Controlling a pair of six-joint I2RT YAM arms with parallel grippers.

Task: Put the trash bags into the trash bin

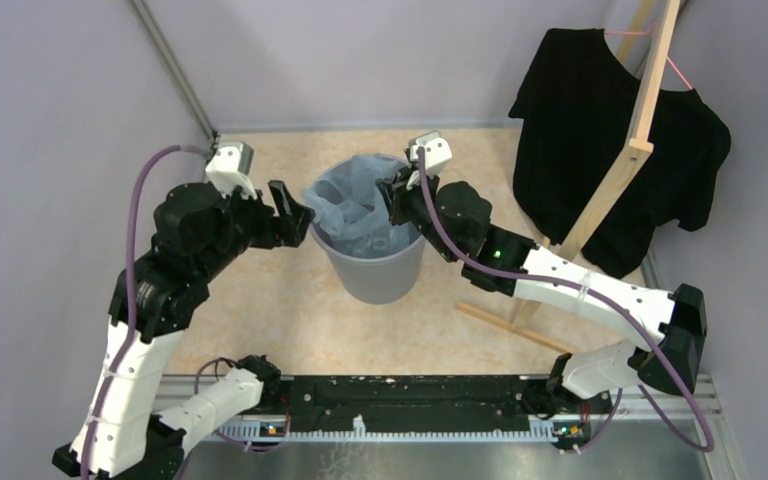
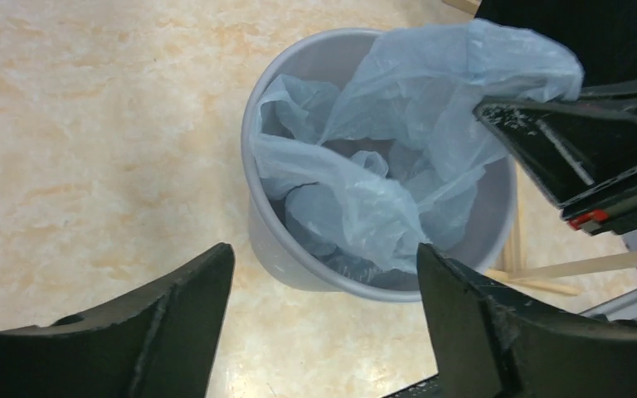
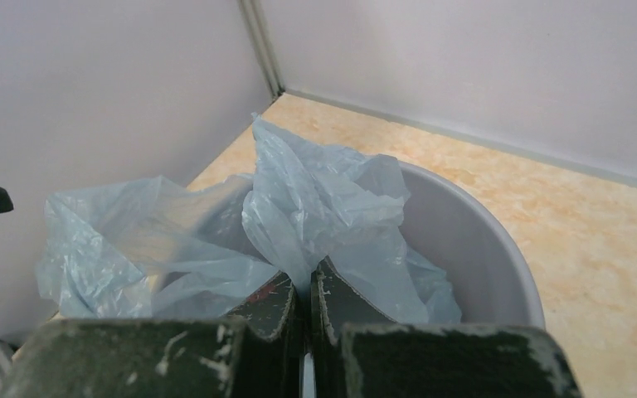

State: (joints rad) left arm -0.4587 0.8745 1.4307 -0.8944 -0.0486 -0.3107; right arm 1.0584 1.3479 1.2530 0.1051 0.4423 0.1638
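my right claw point(image 3: 305, 286): pinched tight on a fold of the bags point(image 3: 315, 195), at the bin point(image 3: 498, 249) right rim.
my left claw point(image 2: 323, 265): wide, holding nothing, by the left rim.
bearing: loose film stands above the rim; way in is down, i judge.

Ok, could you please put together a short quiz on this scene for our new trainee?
1. True or false: the left gripper is shut on the pale blue translucent plastic trash bags.
2. The right gripper is: A, open over the bare floor; B, shut on the bag film above the round grey plastic trash bin; C, holding clothing.
3. Short answer: what hangs on the wooden stand to the right of the bin?

Key: 1 false, its jaws stand open with nothing between them. 2 B. 3 the black T-shirt.
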